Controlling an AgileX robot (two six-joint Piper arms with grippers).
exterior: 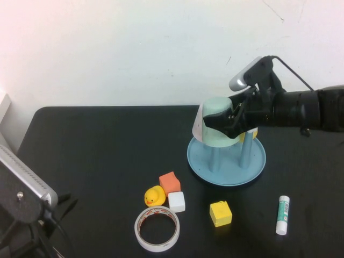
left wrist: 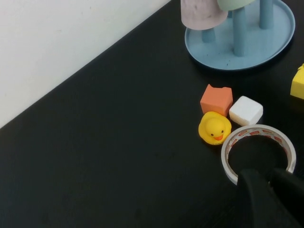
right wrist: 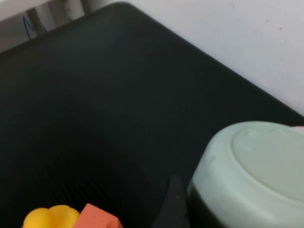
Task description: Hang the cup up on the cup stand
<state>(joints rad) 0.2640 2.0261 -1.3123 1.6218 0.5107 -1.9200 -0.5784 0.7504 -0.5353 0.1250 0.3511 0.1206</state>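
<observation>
Gripping the inverted pale mint-green plastic tumbler [exterior: 215,126] over the light-blue cup stand [exterior: 226,161], the right gripper [exterior: 230,122] must lower it onto a post, while the left gripper [left wrist: 268,190] idles near the tape roll [exterior: 156,228], its state unclear

Bright, even light; soft wrist-view blur.

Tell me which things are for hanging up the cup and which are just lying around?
For the job: the cup, upside down, held over the cup stand by the right gripper.

Lying about: rubber duck, orange block, white block, yellow block, tape roll, glue stick. The left gripper waits near the tape.
</observation>
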